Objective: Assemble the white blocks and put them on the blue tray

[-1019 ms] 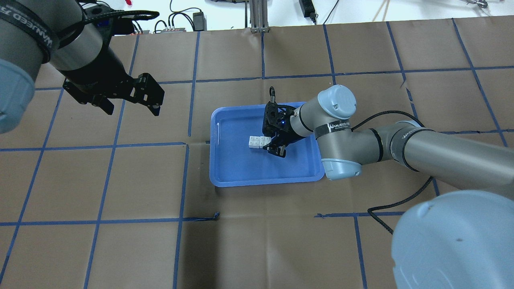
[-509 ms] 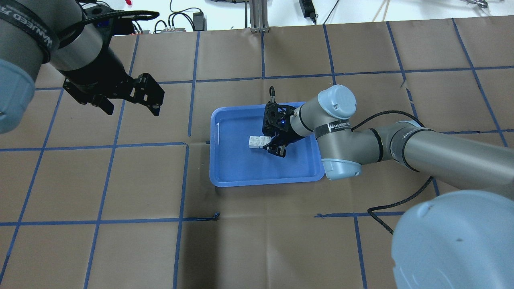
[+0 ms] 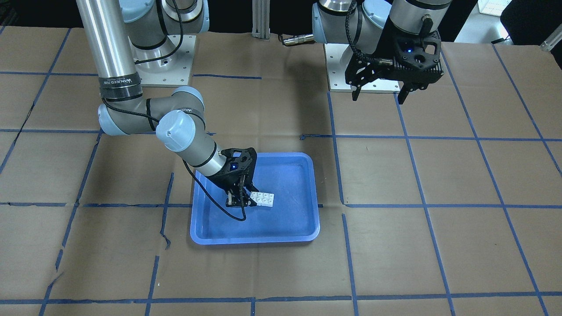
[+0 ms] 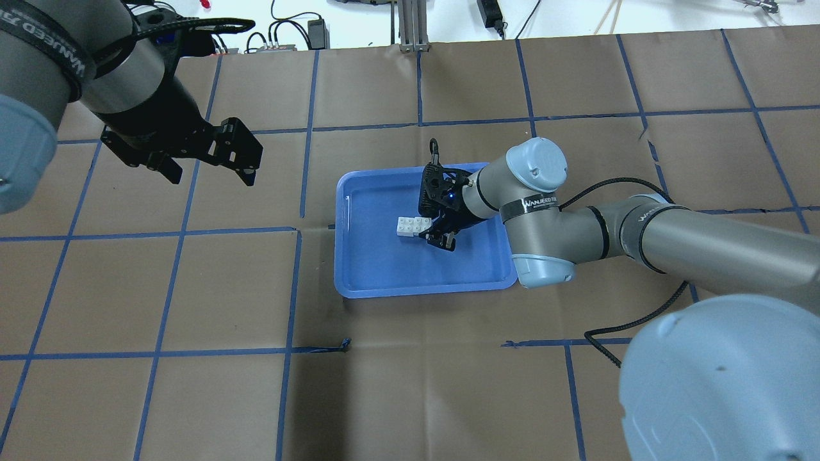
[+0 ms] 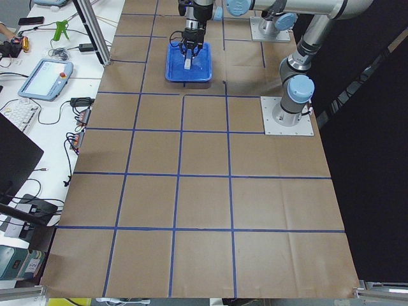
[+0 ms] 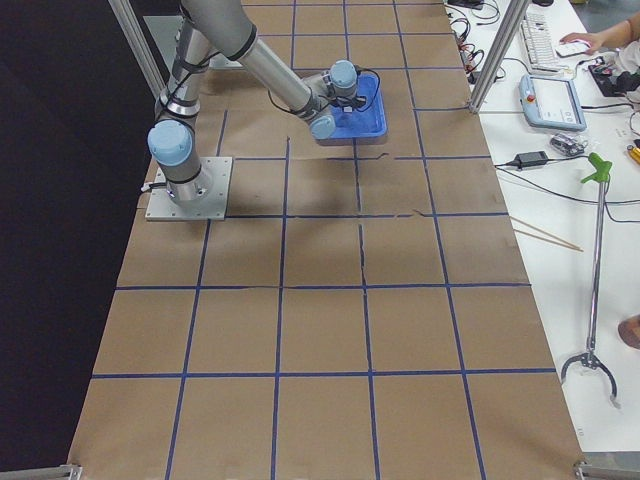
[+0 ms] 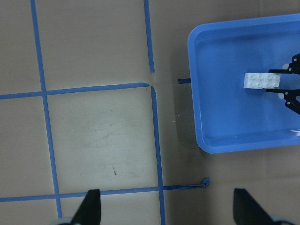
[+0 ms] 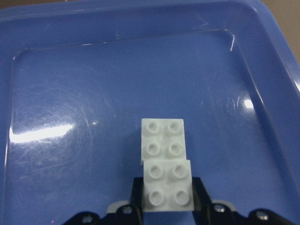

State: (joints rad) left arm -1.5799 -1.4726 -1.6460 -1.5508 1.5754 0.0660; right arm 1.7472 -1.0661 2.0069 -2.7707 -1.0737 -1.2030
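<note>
The two white blocks (image 4: pixel 410 226) lie joined side by side, studs up, on the floor of the blue tray (image 4: pixel 378 262). My right gripper (image 4: pixel 428 229) reaches into the tray from the right. Its pads press both sides of the nearer block (image 8: pixel 168 187), and the farther block (image 8: pixel 163 139) sticks out beyond the fingertips. The pair also shows in the front view (image 3: pixel 262 199) and in the left wrist view (image 7: pixel 261 80). My left gripper (image 4: pixel 211 176) hangs open and empty high above the table, left of the tray.
The table is covered in brown paper with a grid of blue tape (image 4: pixel 291 282). The tray (image 3: pixel 285 175) holds only the blocks and my right gripper (image 3: pixel 243 198). Cables and gear lie beyond the table's far edge (image 4: pixel 307 32).
The right arm's shoulder and elbow have shifted slightly. The right gripper, the blocks and the left gripper stay where they were.
</note>
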